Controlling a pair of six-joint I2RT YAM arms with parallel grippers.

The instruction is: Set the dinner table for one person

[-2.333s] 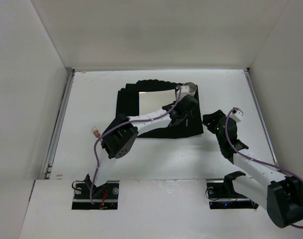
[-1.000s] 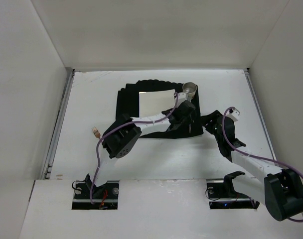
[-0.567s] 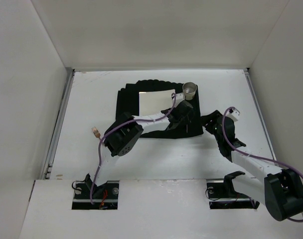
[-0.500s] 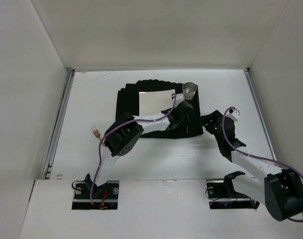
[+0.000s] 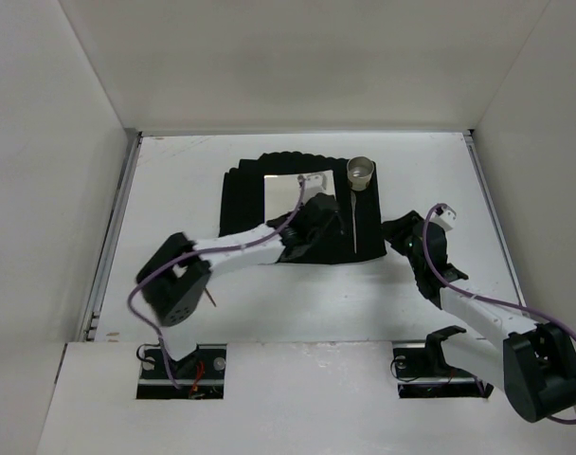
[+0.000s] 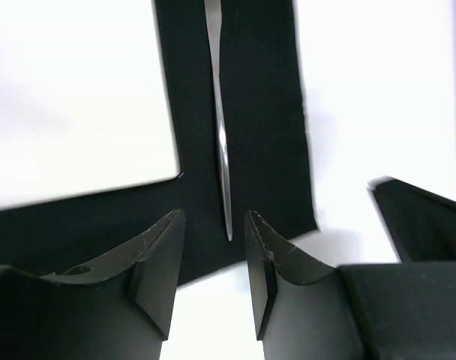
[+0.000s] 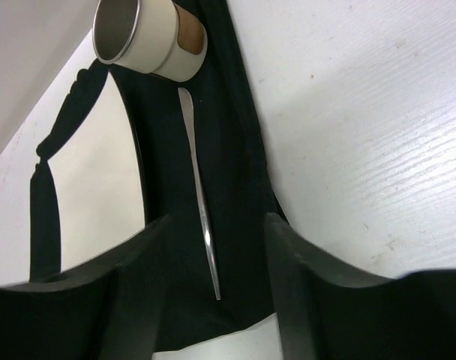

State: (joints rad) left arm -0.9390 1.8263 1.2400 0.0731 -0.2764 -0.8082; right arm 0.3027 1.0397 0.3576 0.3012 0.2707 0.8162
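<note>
White-walled dinner table [image 5: 174, 190] carries a black mat [image 5: 243, 201] and plate [image 5: 283, 194].

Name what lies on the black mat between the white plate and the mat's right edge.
One slim silver utensil, lying lengthwise on the black mat beside the white plate. The top view shows it, as do both wrist views.

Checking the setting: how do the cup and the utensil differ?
The cup stands upright; the utensil lies flat. The cup is round and cream with a metal rim; the utensil is thin, long and silver. The cup sits at the mat's far right corner; the utensil lies nearer, along its right strip. Both are right of the plate.
</note>
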